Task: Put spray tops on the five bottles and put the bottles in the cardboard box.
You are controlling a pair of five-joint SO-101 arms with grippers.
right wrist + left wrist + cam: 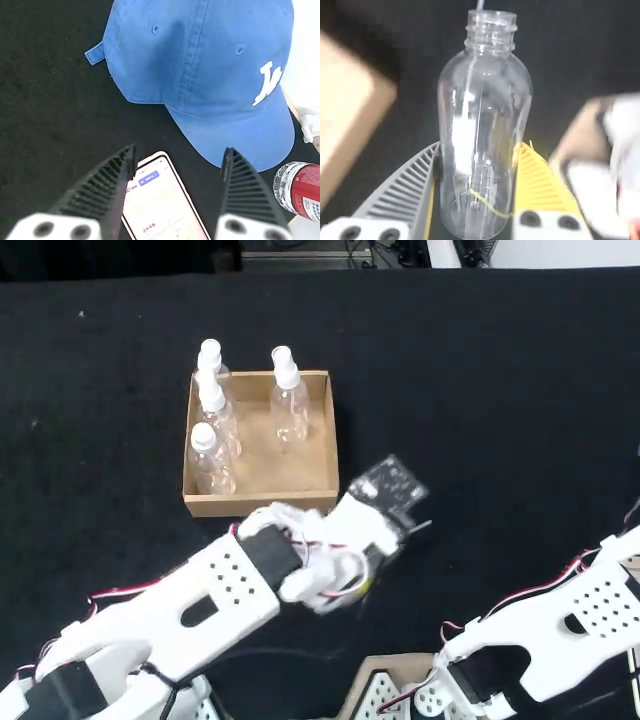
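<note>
Bottle (pixel 482 125), topless, clamped in my left end effector (pixel 479 150) at five o'clock of the cardboard box (pixel 260 505): I'd grip firmly, neck steady, for capping.

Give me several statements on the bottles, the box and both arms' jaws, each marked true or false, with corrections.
1. The left jaws are shut on an uncapped bottle. True.
2. The cardboard box holds five bottles. False: four topped bottles stand in it.
3. The right jaws grip a phone. False: they stand open over the phone.
4. A blue cap lies near the phone. True.
5. The uncapped bottle stands inside the box. False: it is held outside, by the box's front.
</note>
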